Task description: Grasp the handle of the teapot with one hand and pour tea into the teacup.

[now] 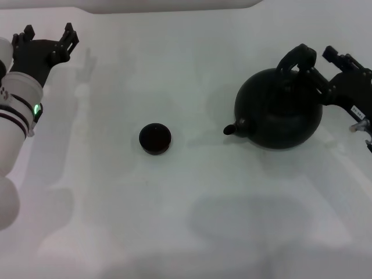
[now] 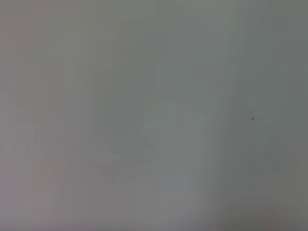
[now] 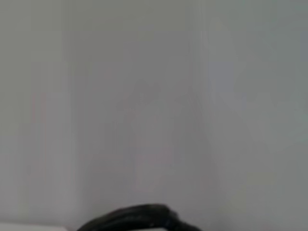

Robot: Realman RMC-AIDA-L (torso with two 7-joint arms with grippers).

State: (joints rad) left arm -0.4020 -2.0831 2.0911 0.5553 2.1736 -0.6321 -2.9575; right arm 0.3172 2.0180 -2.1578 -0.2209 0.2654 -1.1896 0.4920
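The teapot (image 1: 279, 113) stands on the white table at the right, with its spout (image 1: 231, 129) pointing left toward the teacup (image 1: 155, 138). The teacup is small, black and round, and stands alone near the middle of the table. The black arched handle (image 1: 297, 58) rises over the teapot's top; a dark curved part of it also shows in the right wrist view (image 3: 139, 219). My right gripper (image 1: 323, 67) is right beside the handle on its right side, with its fingers spread. My left gripper (image 1: 49, 36) is open and empty at the far left back.
The white table (image 1: 192, 221) holds only the teapot and the teacup. The left wrist view shows only a bare pale surface (image 2: 154, 115).
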